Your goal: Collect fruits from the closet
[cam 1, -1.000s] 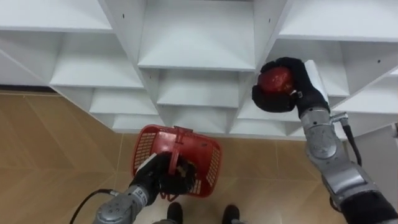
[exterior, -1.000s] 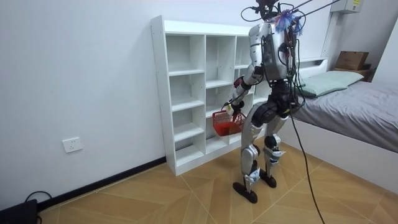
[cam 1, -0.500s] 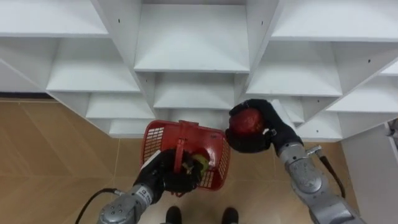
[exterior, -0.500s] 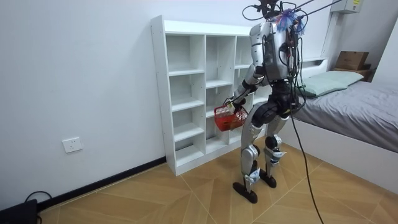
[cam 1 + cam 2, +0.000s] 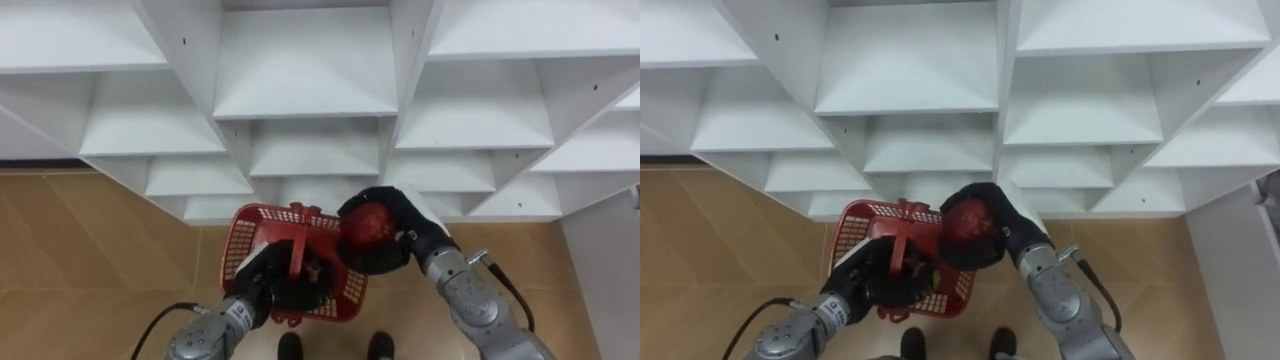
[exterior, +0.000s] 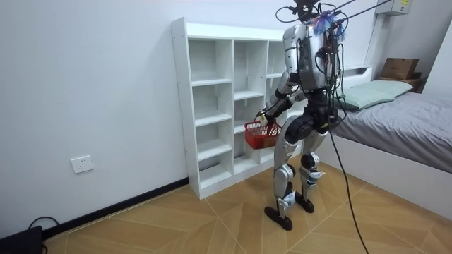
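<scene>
Standing upright on the wooden floor, the robot faced a white closet of open square compartments, which filled the eye views from 9 o'clock across 12 o'clock to 3 o'clock. Down at 6 o'clock, close before its body, hung a red basket with slotted plastic walls. Its left hand, black-gloved, came in from 7 o'clock with fingers curled tight round the basket's upright red handle, carrying it clear of the floor. Its right hand came in from 4 o'clock and was wrapped round a red fruit, round and glossy like an apple, the fingers cupping it from behind and below. Hand and fruit were at the basket's 3 o'clock side, over its right rim and just beside the handle; whether the fruit touched the rim could not be told. What lay inside the basket was hidden behind the left hand and handle. In the room view the basket hung at hip height between robot and closet, and a grey bed lay at 3 o'clock, behind the robot.
</scene>
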`<state>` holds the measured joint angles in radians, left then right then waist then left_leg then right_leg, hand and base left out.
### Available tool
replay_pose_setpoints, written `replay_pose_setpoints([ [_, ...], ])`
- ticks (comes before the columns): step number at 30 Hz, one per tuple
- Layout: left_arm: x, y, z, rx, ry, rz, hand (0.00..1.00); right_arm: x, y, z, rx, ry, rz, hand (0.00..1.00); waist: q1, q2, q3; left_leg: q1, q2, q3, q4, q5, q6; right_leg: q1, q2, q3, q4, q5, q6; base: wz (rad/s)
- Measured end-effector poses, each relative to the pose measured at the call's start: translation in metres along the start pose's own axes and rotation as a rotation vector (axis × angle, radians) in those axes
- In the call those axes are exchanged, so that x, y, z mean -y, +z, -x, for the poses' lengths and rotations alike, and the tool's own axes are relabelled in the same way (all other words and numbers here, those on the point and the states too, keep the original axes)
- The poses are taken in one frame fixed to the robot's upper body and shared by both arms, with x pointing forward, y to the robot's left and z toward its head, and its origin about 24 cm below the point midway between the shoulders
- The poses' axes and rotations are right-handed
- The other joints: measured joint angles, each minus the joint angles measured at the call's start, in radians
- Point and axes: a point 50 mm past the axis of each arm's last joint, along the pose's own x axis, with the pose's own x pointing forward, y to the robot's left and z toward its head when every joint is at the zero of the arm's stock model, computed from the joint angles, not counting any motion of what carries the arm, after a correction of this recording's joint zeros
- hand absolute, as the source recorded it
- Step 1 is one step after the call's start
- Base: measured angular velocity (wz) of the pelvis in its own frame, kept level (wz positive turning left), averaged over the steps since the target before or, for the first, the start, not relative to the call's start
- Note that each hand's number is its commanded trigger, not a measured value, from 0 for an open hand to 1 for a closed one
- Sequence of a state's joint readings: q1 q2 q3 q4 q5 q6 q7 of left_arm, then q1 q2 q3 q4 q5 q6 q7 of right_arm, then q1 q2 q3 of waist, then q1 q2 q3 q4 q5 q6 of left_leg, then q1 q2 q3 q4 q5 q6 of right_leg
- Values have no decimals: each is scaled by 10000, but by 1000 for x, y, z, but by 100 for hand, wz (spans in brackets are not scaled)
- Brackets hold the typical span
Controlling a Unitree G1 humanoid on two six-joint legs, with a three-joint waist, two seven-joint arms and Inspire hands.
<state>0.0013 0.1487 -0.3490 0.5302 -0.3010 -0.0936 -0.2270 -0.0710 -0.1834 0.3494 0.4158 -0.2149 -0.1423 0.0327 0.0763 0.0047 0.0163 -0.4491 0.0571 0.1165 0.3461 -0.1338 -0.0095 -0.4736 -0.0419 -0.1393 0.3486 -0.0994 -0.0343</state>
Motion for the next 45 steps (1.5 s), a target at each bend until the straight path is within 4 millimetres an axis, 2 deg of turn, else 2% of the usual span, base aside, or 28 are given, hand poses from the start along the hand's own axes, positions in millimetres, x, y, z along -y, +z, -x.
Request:
replay_pose_setpoints([
  [10,12,2,-3,140,-400,-1,100,-1,0,0,-5,281,141,100,21,10,6,-249,9,-12,70,-19,14,-196,-20,-48,8,-16,0,0],
  [44,12,3,-3,161,-417,-14,100,0,0,-1,-6,403,262,100,76,94,53,-265,7,-51,8,-17,12,-191,-2,-16,-46,-15,-1,0],
  [45,12,3,-3,162,-414,-15,100,-1,0,-1,-3,404,270,71,76,94,53,-262,6,-50,7,-17,12,-190,-3,-14,-46,-15,-1,0],
])
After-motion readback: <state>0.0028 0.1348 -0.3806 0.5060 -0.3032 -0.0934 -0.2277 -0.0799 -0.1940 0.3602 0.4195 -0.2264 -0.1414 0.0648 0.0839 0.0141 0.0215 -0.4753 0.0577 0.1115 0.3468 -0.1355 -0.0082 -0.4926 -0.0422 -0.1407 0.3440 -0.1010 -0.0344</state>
